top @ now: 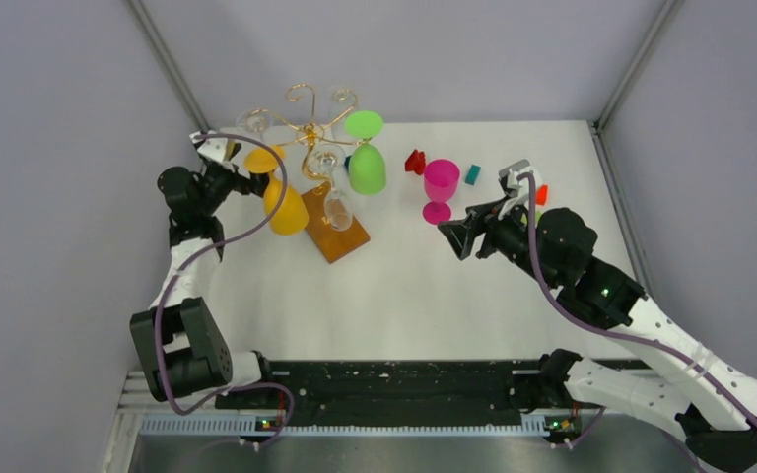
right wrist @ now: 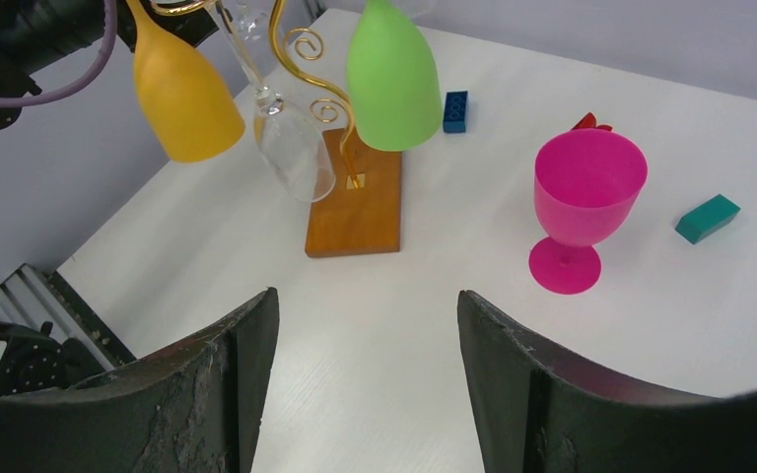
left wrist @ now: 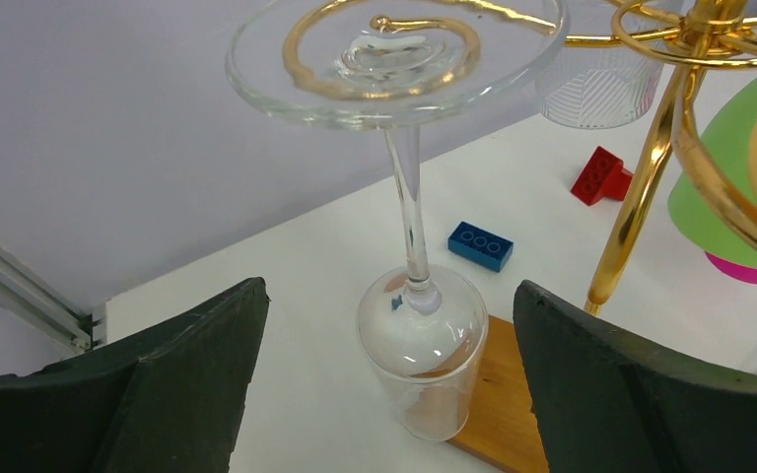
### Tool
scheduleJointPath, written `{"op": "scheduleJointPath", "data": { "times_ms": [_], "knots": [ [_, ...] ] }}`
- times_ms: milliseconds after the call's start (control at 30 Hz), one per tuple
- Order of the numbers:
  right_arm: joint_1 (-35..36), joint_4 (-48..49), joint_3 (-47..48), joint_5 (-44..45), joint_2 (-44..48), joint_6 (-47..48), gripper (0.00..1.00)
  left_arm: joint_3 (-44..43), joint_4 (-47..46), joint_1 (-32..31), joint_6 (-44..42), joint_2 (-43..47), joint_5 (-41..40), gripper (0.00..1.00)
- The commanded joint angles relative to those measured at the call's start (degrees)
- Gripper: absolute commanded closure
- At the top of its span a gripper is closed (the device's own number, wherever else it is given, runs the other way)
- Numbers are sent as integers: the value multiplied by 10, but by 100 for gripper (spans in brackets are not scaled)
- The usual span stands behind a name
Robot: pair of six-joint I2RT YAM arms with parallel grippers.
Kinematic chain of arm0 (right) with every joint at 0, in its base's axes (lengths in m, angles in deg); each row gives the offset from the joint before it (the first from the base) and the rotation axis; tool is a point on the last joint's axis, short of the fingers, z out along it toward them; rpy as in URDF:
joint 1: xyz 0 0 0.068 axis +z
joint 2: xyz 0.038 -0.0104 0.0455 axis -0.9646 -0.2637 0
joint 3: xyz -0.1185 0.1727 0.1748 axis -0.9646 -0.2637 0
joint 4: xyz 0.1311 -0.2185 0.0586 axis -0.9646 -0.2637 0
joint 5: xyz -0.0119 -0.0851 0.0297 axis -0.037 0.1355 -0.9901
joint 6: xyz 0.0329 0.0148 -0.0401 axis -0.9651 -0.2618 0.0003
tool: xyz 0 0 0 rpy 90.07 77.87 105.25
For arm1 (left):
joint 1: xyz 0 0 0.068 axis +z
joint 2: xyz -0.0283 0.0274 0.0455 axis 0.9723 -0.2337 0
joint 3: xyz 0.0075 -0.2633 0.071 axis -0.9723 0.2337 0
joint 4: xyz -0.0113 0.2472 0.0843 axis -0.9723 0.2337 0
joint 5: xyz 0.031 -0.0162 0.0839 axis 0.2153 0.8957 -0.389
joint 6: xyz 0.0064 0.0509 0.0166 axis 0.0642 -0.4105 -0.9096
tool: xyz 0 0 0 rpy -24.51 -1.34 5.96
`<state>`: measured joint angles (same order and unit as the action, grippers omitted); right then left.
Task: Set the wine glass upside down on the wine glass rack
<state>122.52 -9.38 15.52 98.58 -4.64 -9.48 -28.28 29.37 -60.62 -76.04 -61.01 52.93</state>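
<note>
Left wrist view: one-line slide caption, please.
Clear wine glass hangs upside down on the gold rack, framed by the open left gripper.

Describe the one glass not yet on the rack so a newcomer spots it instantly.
Start at the gold wire rack on its wooden base, back left of the white table. Just right of it, beside a red block and a teal block, is the pink wine glass. It alone stands upright on the table; the orange glass, green glass and clear glass hang upside down.

Glasses hanging upside down on rack — upright goblet to its right, blocks behind it
</note>
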Motion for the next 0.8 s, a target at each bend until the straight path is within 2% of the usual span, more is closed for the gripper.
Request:
{"op": "scheduleJointPath", "data": {
  "times_ms": [0, 500, 767],
  "knots": [
    [-6, 23, 2, -5, 7, 5, 34, 14, -10, -1, -41, 22, -23, 1],
    [-6, 32, -5, -9, 6, 5, 34, 50, -58, -2, -69, 11, -76, 1],
    [-6, 35, -8, -10, 9, 5, 34, 75, -73, 0, -76, 35, -128, 1]
  ]
}}
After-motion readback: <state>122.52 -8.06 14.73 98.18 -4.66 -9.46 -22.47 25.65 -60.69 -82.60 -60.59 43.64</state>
